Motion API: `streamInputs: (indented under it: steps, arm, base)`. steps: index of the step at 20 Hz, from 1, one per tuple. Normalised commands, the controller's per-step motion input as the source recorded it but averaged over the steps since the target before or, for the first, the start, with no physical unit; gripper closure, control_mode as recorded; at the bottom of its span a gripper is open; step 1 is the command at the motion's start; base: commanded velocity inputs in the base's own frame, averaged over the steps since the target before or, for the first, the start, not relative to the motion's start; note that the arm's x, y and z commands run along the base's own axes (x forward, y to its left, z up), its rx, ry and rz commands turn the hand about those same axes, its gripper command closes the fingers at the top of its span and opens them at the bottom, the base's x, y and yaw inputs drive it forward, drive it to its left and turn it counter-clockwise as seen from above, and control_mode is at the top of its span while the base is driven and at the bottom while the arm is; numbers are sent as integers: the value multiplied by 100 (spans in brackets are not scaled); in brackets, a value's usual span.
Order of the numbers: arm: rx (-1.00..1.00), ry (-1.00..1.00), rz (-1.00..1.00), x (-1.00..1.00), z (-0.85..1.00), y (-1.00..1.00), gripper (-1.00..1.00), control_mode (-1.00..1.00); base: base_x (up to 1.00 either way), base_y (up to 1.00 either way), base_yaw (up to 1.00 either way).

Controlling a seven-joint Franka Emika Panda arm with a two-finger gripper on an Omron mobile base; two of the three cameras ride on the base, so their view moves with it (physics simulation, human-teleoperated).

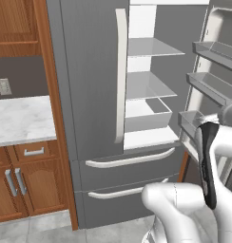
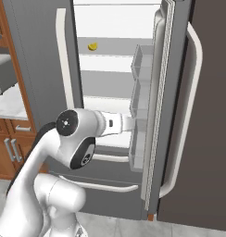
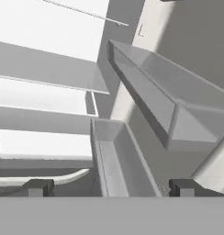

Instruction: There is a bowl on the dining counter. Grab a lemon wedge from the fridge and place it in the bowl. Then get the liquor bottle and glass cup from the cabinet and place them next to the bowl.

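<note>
**Fridge opened, wedge not yet reached**

The fridge (image 1: 89, 95) is seen with its right door (image 2: 156, 106) swung wide, so that the white shelved interior is exposed. The door bins (image 3: 150, 96) project toward the shelves, and the free room for the arm is narrowed there. The gripper (image 3: 109, 187) is held low near the bins, jaws spread wide and empty. The lemon wedge (image 2: 92, 46) is found on an upper shelf, well above.

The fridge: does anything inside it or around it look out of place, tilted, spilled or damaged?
Nothing stands out. The fridge has its right door swung open; the shelves sit level, and the lemon wedge lies alone on an upper shelf. The open pincer holds nothing.
</note>
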Motion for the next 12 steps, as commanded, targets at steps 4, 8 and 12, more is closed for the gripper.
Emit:
streamInputs:
  steps: [4, 8, 12]
  arm:
    - [3, -4, 17, -5, 0, 71, -100, -100]
    - [2, -7, 18, -26, 0, 65, -100, -100]
    - [0, -8, 19, -31, 0, 76, -100, -100]
  base:
    - [0, 0, 0]
    - [0, 0, 0]
    - [0, 0, 0]
